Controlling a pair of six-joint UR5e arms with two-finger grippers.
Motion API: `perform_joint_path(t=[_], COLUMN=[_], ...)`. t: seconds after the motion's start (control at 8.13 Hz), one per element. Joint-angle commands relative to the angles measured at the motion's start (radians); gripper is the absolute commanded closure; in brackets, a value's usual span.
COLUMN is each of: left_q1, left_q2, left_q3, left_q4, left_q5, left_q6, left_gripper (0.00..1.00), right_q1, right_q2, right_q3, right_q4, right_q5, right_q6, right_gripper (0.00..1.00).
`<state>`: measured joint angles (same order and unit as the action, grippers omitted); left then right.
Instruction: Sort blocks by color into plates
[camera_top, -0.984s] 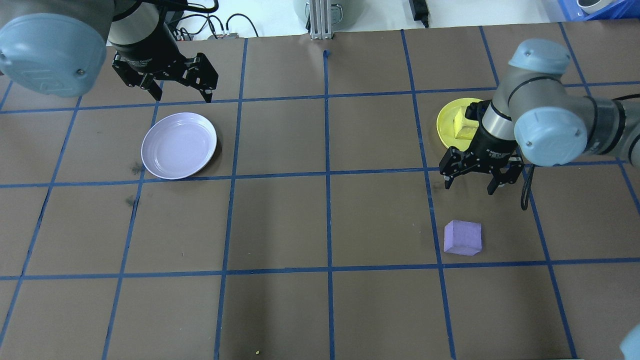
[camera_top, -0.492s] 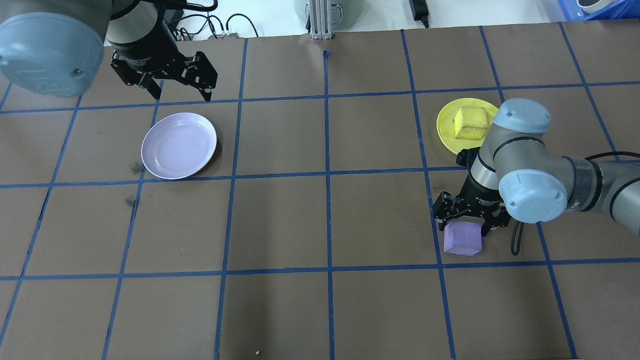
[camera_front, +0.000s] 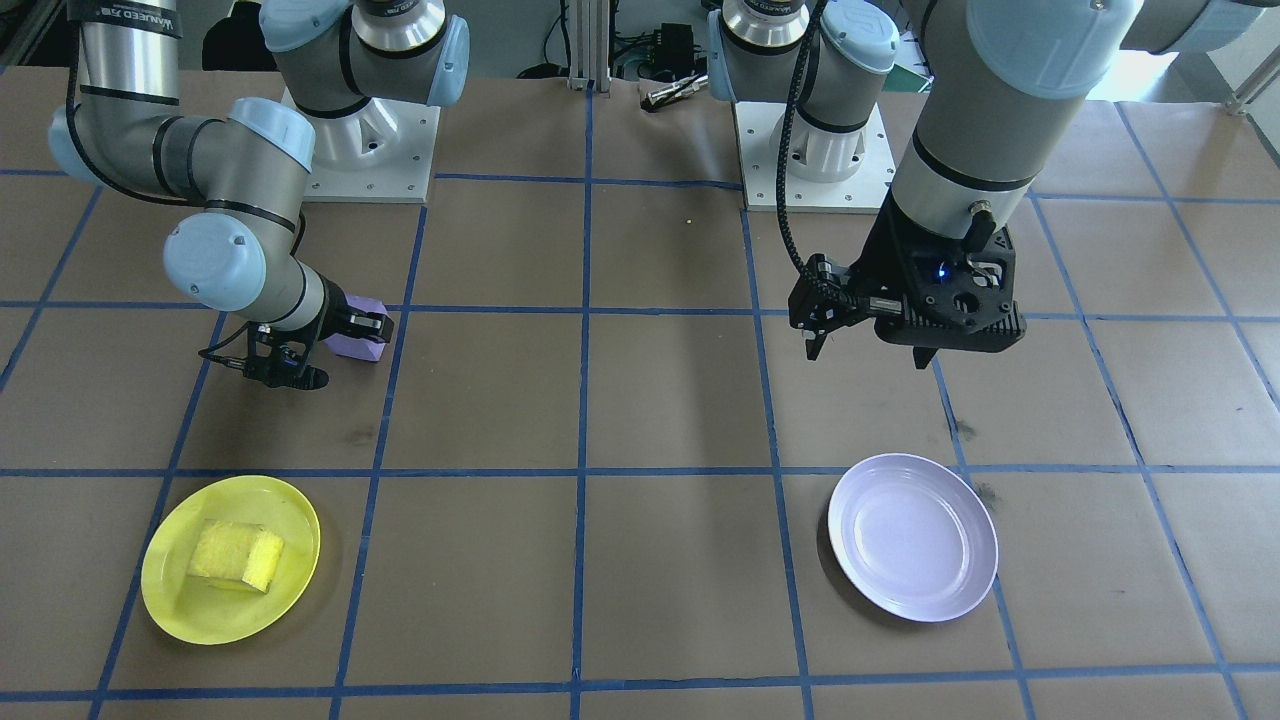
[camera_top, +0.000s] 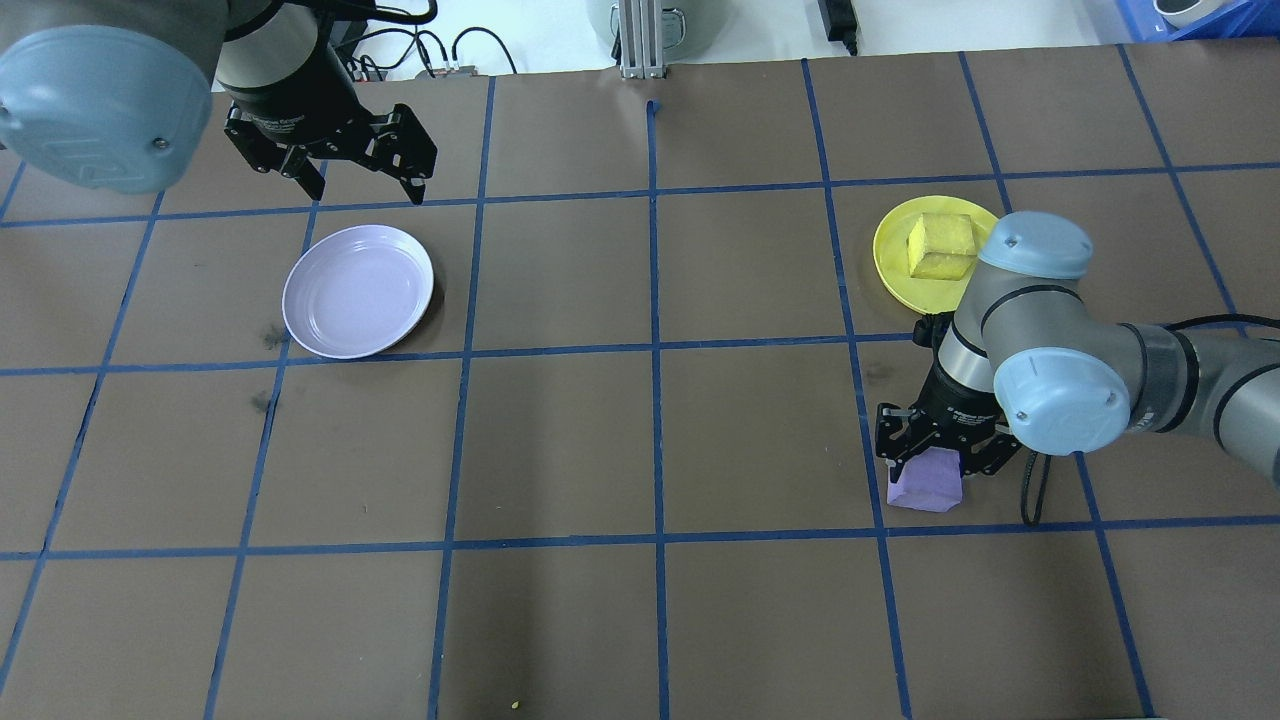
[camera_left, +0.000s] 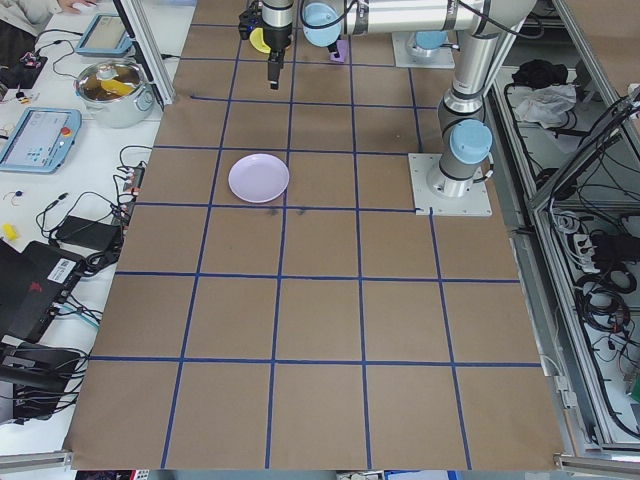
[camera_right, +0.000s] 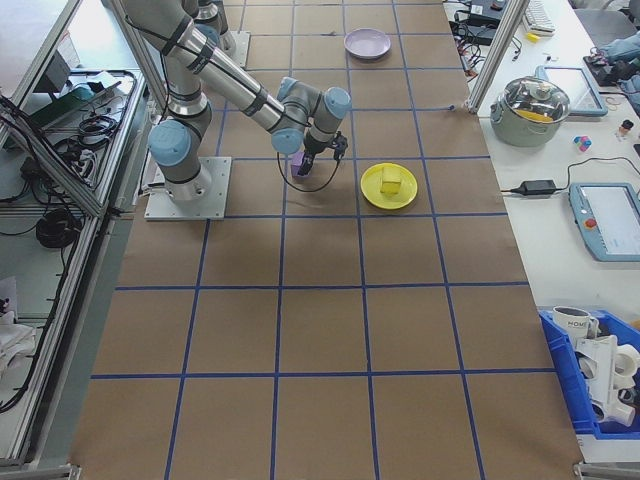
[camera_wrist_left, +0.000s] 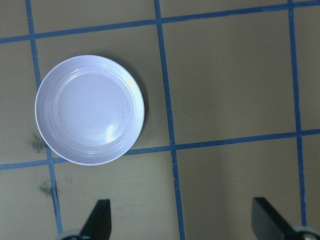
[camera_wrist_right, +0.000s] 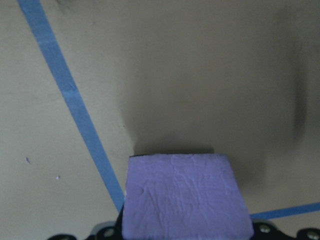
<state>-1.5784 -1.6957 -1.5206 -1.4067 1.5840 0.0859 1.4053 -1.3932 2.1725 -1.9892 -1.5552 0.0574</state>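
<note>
Purple foam block (camera_top: 925, 484) sitting on the surface, well apart from the lavender plate (camera_top: 358, 291) and nearer the yellow plate (camera_top: 930, 252). Right end effector (camera_top: 937, 459) down over the block, fingers either side. Looks closed or nearly closed on it, but actual contact not resolvable from the overhead; right wrist view just shows the block top filling the gap. Block not visibly off the surface.

Yellow block (camera_top: 941, 245) already inside the yellow plate, near the centre.

Left end effector (camera_top: 340, 160) hanging just beyond the lavender plate's far rim, fingers spread wide, holding nothing. Lavender plate holding no block.

Risks, judged from this:
- Soft foam: over-squeeze and deformation, or a shallow bite near the top edge, then slip or rotation during lift.
- Block sits skewed to the blue tape grid (camera_top: 655, 345); finger contact on corners rather than flat faces would twist it out.
- Long carry across the surface to the lavender plate: possibly beyond right arm reach, so hand-over or mid-surface drop likely. Collision risk with the left arm parked right next to that plate.
- Glossy shallow plate: block dropped from height could bounce or skid out over the rim.

Writing: white lettering on the wrists of both arms, too small to read reliably. Nothing legible on blocks or plates.
</note>
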Motion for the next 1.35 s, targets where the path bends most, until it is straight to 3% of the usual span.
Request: perform_joint_path(t=[0.0, 0.37, 0.74, 0.86, 0.98, 1.11, 1.23], left_q1=[0.000, 0.000, 0.000, 0.000, 0.000, 0.000, 0.000], left_q2=[-0.002, -0.002, -0.002, -0.002, -0.002, 0.001, 0.001], left_q3=[0.000, 0.000, -0.001, -0.001, -0.001, 0.000, -0.001], left_q4=[0.000, 0.000, 0.000, 0.000, 0.000, 0.000, 0.000], left_q5=[-0.001, -0.001, 0.002, 0.002, 0.001, 0.001, -0.004], left_q6=[0.000, 0.000, 0.000, 0.000, 0.000, 0.000, 0.000], left_gripper=[0.00, 0.00, 0.00, 0.00, 0.00, 0.00, 0.00], right_q1=[0.097, 0.358, 0.587, 0.644, 0.659, 0.663, 0.663], right_q2=[0.002, 0.080, 0.305, 0.380, 0.411, 0.416, 0.410], right_q3=[-0.098, -0.284, -0.532, -0.606, -0.626, -0.623, -0.623], right_q4=[0.059, 0.049, -0.031, -0.069, -0.081, -0.086, -0.085], right_q5=[0.044, 0.139, 0.191, 0.213, 0.211, 0.204, 0.202], right_q6=[0.130, 0.477, 0.775, 0.841, 0.851, 0.846, 0.837], right_gripper=[0.88, 0.86, 0.84, 0.75, 0.72, 0.35, 0.20])
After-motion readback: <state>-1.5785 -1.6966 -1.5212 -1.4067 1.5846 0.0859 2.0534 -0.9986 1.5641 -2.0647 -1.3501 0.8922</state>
